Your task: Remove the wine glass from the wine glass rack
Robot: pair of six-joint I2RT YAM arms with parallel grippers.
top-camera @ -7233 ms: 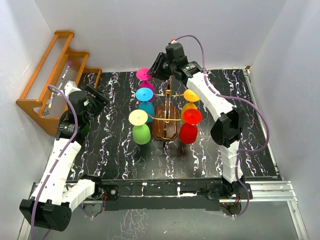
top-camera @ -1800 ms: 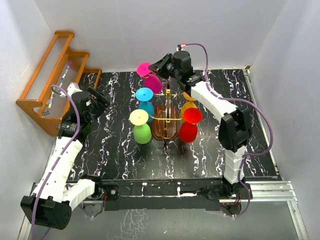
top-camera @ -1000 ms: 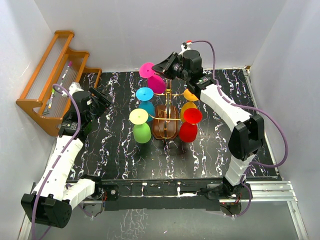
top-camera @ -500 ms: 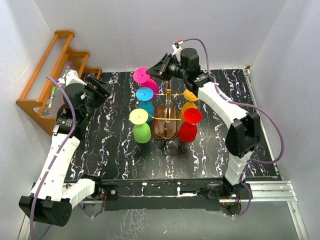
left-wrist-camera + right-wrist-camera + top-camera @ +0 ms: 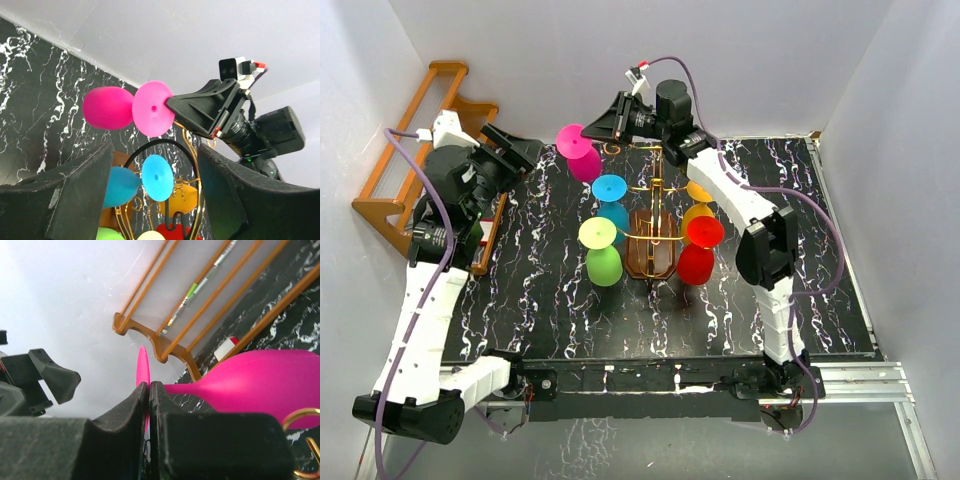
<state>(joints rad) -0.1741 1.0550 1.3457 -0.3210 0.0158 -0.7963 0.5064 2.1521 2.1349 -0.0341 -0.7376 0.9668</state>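
Observation:
The pink wine glass (image 5: 582, 158) hangs in the air, upside down, left of and apart from the wine glass rack (image 5: 656, 190). My right gripper (image 5: 594, 127) is shut on the glass's round foot; in the right wrist view the fingers (image 5: 131, 405) pinch the thin foot disc (image 5: 142, 365) with the bowl (image 5: 265, 382) to the right. My left gripper (image 5: 525, 150) is raised, open and empty, just left of the glass. In the left wrist view the glass (image 5: 107, 107) floats beyond the open gripper (image 5: 156, 150).
Blue (image 5: 611, 192), green (image 5: 601, 250), orange (image 5: 700, 200) and red (image 5: 701, 250) glasses still hang on the rack above its brown base (image 5: 650, 262). An orange-brown slatted shelf (image 5: 410, 150) with pens stands at the far left. White walls close in behind.
My right gripper has carried the pink glass leftward, away from the rack. The left arm has risen and swung toward the glass, its jaws opening a little wider.

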